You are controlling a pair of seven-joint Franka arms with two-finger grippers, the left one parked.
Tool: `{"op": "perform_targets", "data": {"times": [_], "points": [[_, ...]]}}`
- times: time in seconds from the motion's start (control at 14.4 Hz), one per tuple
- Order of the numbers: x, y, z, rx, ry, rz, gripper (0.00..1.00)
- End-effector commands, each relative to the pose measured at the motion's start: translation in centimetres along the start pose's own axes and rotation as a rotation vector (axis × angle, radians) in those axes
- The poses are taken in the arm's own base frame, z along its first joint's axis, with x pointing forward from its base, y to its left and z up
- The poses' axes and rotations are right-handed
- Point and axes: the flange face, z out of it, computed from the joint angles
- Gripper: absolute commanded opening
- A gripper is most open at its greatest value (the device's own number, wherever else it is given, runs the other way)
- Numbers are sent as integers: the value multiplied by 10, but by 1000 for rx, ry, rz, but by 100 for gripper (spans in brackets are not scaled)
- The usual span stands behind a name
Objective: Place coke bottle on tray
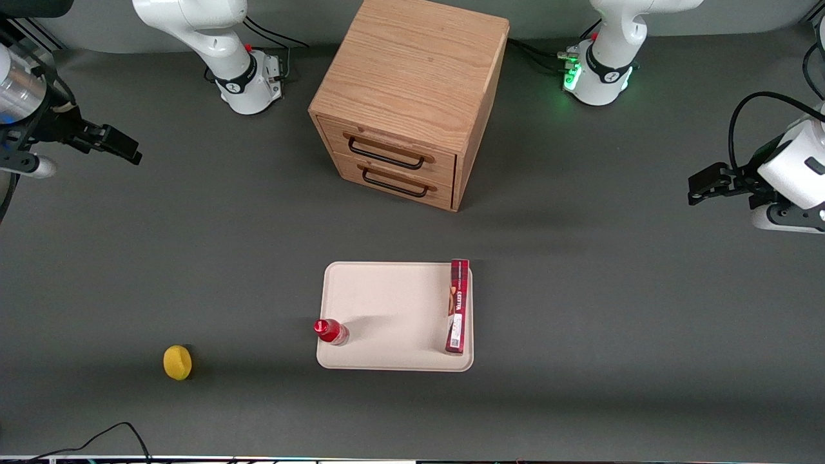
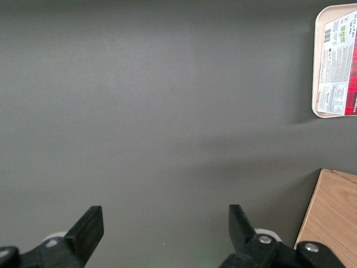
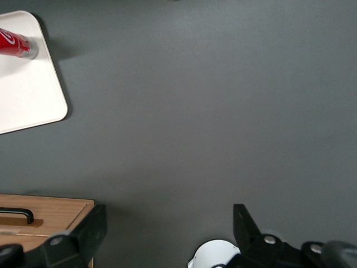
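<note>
Standing upright, cap up, the coke bottle (image 1: 331,332) occupies the tray's (image 1: 387,303) corner; the claw (image 1: 122,145) hangs wide, empty.

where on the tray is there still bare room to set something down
The tray is bare across its middle, between the coke bottle standing at its working-arm edge and the red box lying along its parked-arm edge. Those two edges are crowded. The pincer hangs open, far off toward the working arm's end.
</note>
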Motion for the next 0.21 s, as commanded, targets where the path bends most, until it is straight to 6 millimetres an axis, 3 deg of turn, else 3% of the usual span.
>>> {"op": "perform_targets", "data": {"times": [0.0,0.14], "points": [[-11,-1,0,34,13,-20,100],[-7,-3,-5,85,-6,4,100]]}}
